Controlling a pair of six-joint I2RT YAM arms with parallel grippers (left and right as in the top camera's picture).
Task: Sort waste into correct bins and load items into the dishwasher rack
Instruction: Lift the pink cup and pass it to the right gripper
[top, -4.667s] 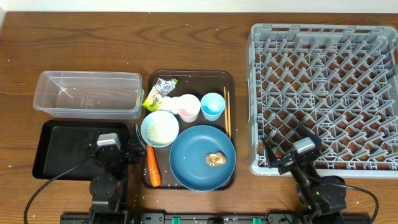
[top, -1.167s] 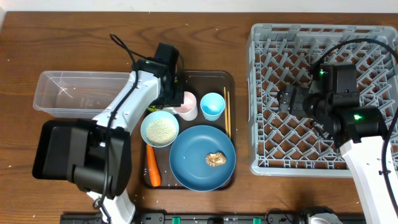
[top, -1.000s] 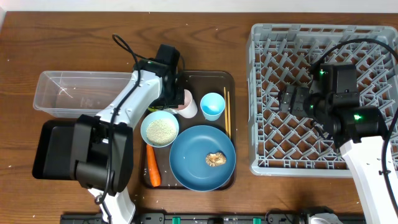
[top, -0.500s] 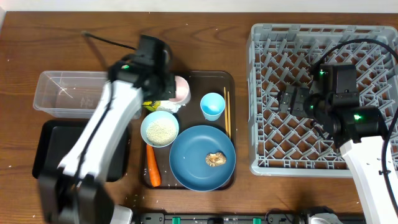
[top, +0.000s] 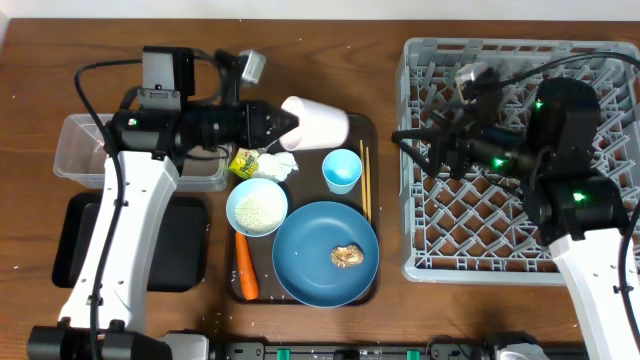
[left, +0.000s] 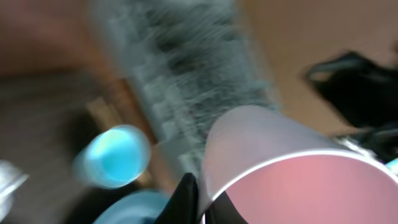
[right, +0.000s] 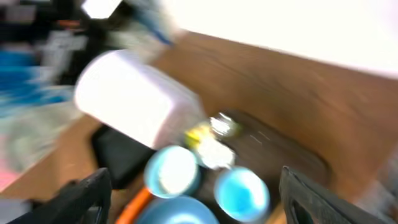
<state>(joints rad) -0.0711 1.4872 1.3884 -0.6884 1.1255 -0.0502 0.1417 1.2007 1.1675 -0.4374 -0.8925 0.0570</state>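
Sideways, pinkish-white cup, pink inside

The left arm rises from its base in a long white link, bends at the elbow and turns its black wrist sideways, so the left gripper lies level, pointing toward the other arm. Its jaws are pinched on the rim of a small pinkish-white cup, which juts out ahead of the fingertips with its mouth facing back at the wrist; one dark finger shows against that rim. The right arm is raised, its black wrist turned toward the left arm. The right gripper has its fingers spread wide with nothing between them.
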